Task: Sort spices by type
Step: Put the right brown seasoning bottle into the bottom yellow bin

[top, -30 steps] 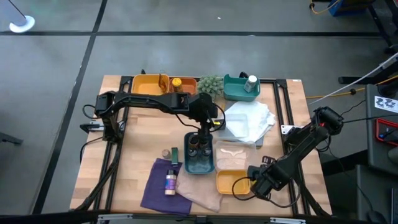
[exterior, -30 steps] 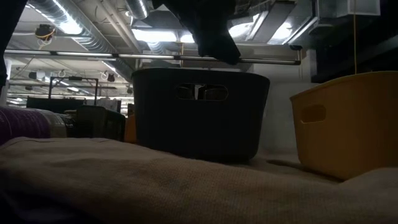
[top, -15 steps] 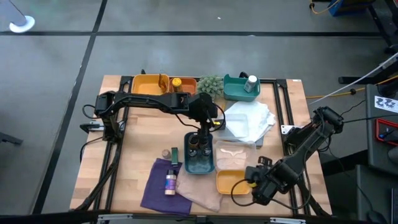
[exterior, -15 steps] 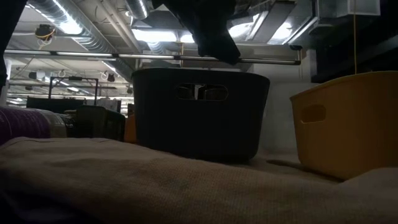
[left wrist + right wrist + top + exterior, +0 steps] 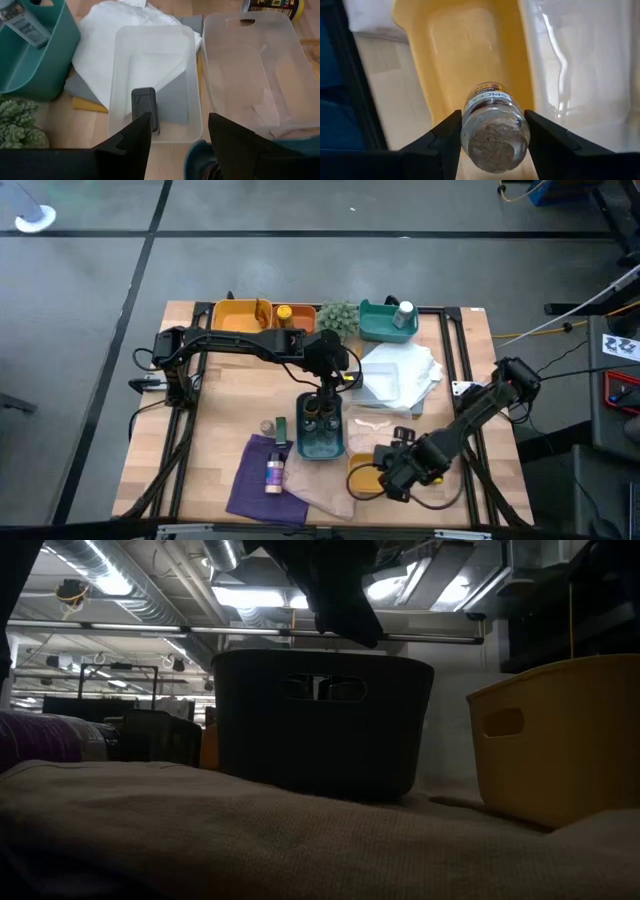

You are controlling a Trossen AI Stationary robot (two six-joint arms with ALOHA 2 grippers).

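Since a second ago the right end effector [image 5: 378, 477] has swung leftward over the yellow tray [image 5: 362, 471] at the surface's near edge; left to right: the left end effector [image 5: 325, 408] hangs over the dark teal bin [image 5: 321, 442], fingers parted with nothing between them; jars sit in that bin's far end; the right end effector is clamped on a clear spice jar [image 5: 493, 127] of brownish powder, held above the yellow tray's floor beside a clear tray [image 5: 580, 70].

Held jar [image 5: 493, 129] label: "SPICES", upright.
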